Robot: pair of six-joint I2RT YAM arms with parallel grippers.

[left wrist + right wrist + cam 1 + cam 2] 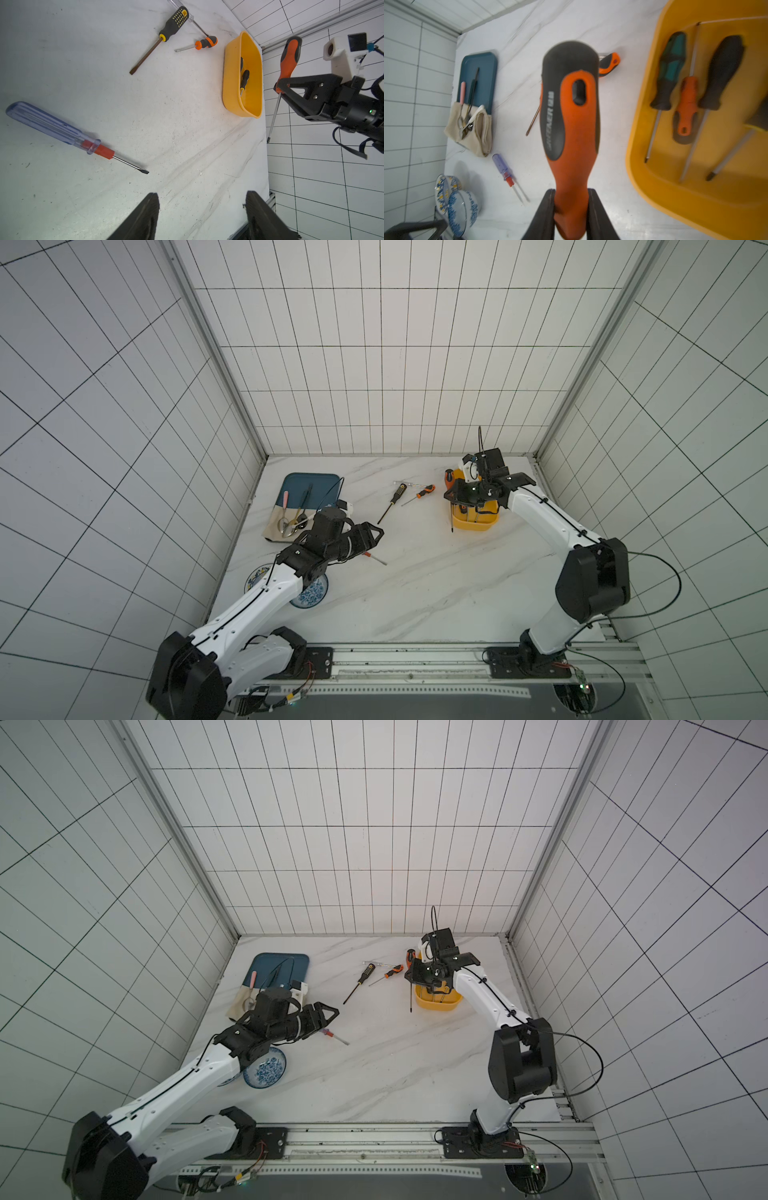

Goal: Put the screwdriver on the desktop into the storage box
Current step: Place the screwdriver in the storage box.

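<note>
Right gripper [571,193] is clamped on the orange screwdriver [571,104], dangling it shaft-down just beside the yellow box [635,145], seemingly lining up the drop, while left gripper [202,199] gapes empty near the blue screwdriver [52,126] lying on the desktop [187,145].

My right gripper [571,194] clamps the big orange-and-black screwdriver [571,124] by its handle, shaft pointing down, just beside the long wall of the yellow storage box [230,83]. Several screwdrivers lie flat inside the box. On the white marbled desktop [187,145] I see the black-and-yellow screwdriver [174,22] and the small orange-and-grey screwdriver [206,42] near the box. The blue clear-handled screwdriver [52,124] lies well apart.
</note>
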